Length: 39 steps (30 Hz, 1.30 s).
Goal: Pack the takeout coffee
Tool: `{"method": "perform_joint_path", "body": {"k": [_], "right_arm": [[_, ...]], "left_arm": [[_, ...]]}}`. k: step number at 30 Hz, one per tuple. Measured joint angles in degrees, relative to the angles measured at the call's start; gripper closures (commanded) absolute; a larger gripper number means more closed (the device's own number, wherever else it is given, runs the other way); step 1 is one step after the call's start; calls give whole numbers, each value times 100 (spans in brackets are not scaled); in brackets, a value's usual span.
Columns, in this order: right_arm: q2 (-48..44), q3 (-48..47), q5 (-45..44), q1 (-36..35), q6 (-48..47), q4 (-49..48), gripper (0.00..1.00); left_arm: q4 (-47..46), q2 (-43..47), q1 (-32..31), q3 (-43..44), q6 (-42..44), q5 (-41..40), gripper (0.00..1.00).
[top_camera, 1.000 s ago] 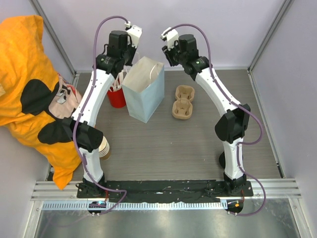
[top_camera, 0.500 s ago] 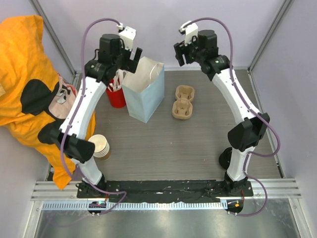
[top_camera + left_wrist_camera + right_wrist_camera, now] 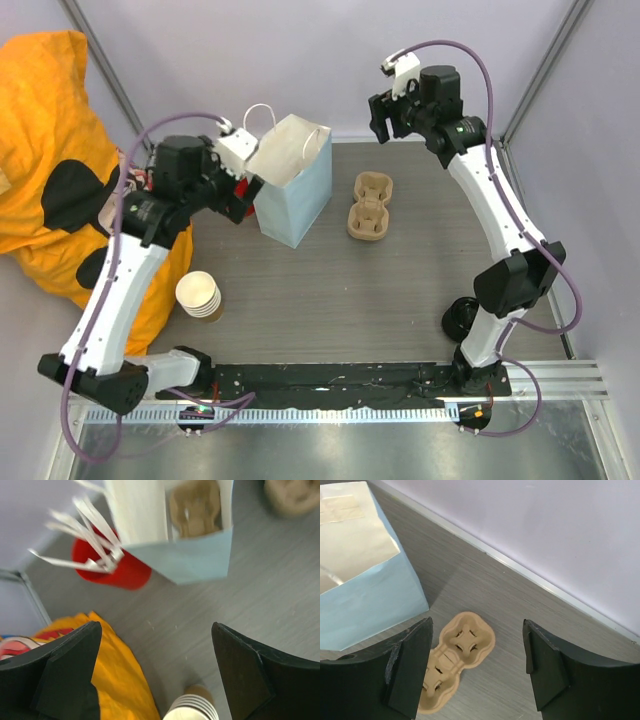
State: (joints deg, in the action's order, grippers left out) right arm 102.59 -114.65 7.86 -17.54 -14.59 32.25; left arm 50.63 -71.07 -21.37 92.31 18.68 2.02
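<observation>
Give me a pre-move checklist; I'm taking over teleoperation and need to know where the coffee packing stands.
1. Left gripper open, empty: ok.
2. Right gripper open, empty: ok.
3. Pale blue bag upright, mouth open: ok.
4. Takeout coffee located: cannot tell; only a dark object beside the right arm's base might be it.
5. Bag interior free: cannot tell; something tan lies inside.

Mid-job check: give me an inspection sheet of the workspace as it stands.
Surface: grey table, no spills seen.
Job's things: lidded coffee, nothing seen; blue bag upright, open, unidentifiable tan item inside.
Clutter: cup carrier, cup stack, red cup of white strips.
Grippers: left gripper open, empty; right gripper open, empty.
Cables: purple cables looped along both arms.
Surroundings: orange cloth at left edge; plain walls.
</observation>
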Motion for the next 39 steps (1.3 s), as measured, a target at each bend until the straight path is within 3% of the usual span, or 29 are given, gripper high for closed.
{"method": "perform_joint_path", "body": {"k": [5, 9, 17, 39], "right_arm": [[-393, 415, 42, 4, -4, 92, 22], [-673, 588, 42, 50, -4, 114, 22], [-898, 671, 44, 175, 2, 125, 22], [-1064, 850, 109, 280, 44, 142, 21]], "left_arm": [[-116, -455, 0, -1252, 127, -299, 9], [-269, -855, 0, -1637, 72, -413, 11], [-890, -997, -2, -1718, -219, -293, 16], [-1998, -2352, -208, -1432, -1005, -492, 13]]}}
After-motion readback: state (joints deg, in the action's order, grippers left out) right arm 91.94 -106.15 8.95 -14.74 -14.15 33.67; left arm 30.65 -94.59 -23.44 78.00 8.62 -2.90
